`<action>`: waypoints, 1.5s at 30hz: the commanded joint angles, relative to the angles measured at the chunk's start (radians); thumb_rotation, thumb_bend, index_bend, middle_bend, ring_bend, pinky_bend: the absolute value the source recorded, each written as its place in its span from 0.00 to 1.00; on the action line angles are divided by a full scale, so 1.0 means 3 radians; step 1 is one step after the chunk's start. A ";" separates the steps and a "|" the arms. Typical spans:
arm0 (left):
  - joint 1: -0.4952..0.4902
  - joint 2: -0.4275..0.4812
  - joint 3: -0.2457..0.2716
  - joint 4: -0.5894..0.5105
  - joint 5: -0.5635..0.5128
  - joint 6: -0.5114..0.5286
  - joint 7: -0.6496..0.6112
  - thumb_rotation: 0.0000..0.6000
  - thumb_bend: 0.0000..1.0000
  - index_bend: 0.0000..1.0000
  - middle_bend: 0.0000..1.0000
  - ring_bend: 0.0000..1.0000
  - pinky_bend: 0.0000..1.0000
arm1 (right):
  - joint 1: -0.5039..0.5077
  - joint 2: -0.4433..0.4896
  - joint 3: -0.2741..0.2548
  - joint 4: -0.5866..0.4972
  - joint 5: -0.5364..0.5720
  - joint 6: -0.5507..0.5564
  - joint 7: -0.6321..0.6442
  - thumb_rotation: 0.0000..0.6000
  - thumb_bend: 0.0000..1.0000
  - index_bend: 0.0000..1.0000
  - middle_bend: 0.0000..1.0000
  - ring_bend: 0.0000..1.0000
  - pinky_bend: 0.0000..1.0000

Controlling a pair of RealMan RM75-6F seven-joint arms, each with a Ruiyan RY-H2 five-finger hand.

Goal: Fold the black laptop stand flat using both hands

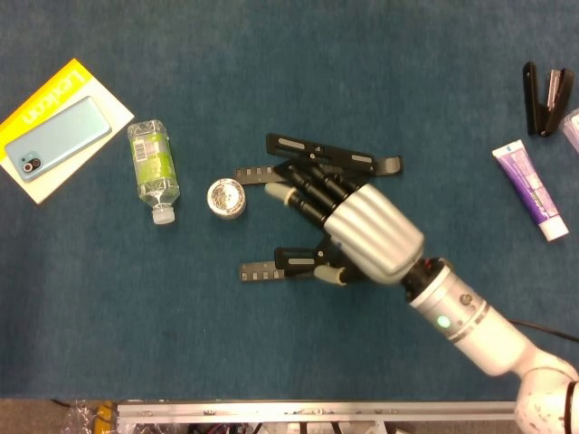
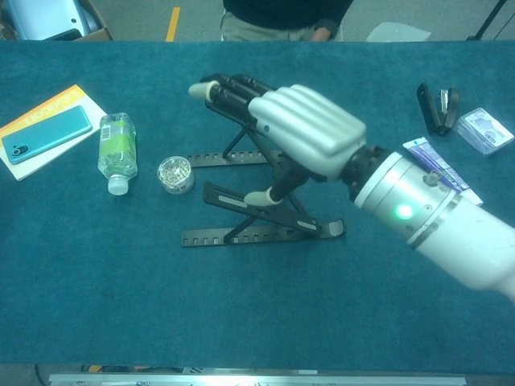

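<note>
The black laptop stand (image 1: 336, 160) stands propped up in the middle of the blue table, its two notched base rails lying flat and its crossed arms raised (image 2: 259, 210). My right hand (image 1: 358, 231) hovers over its middle with the fingers stretched out toward the left and holds nothing. In the chest view the right hand (image 2: 299, 129) is above the far raised arm, fingertips past its top end, and the thumb hangs down near the near arm. Whether any finger touches the stand cannot be told. My left hand shows in neither view.
Left of the stand sit a small round tin of clips (image 1: 226, 196) and a lying plastic bottle (image 1: 154, 167). A phone on a yellow booklet (image 1: 59, 136) is at the far left. A toothpaste tube (image 1: 531, 190) and a black stapler (image 1: 545, 98) lie at the right.
</note>
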 commanded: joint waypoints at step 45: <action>-0.0063 -0.0021 0.0045 0.0099 0.0117 -0.0096 -0.0152 1.00 0.40 0.00 0.00 0.00 0.00 | -0.0533 -0.0139 -0.0235 0.0534 -0.0636 0.0885 -0.0615 1.00 0.24 0.00 0.03 0.00 0.22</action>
